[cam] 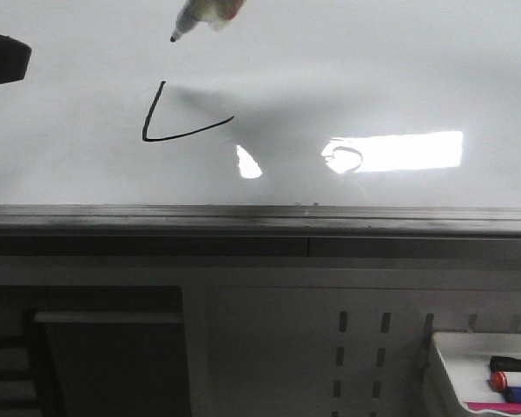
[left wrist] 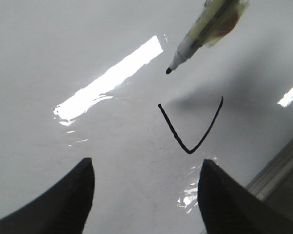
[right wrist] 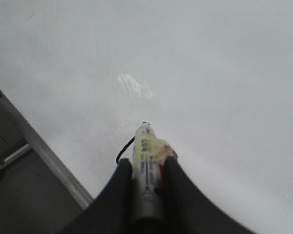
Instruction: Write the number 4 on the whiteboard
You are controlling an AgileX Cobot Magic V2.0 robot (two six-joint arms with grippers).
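Note:
The whiteboard [cam: 373, 78] fills the upper front view. On it is a thin black mark [cam: 169, 135] of two joined strokes, a slanted left stroke and one rising to the right from its bottom end; it also shows in the left wrist view [left wrist: 188, 146]. My right gripper [right wrist: 146, 163] is shut on a white marker [right wrist: 145, 146] with yellowish tape. The marker [cam: 204, 16] points down-left, and its black tip [cam: 174, 38] hangs above the slanted stroke's top, clear of the board with its shadow apart. My left gripper [left wrist: 146, 195] is open and empty over the board near the mark; it shows dark at the left edge [cam: 2, 56].
The board's dark grey lower frame [cam: 260, 221] runs across the front view. A bright rectangular reflection [cam: 399, 152] lies right of the mark. A small white tray [cam: 451, 365] with coloured markers [cam: 512, 380] sits at the lower right, below the board.

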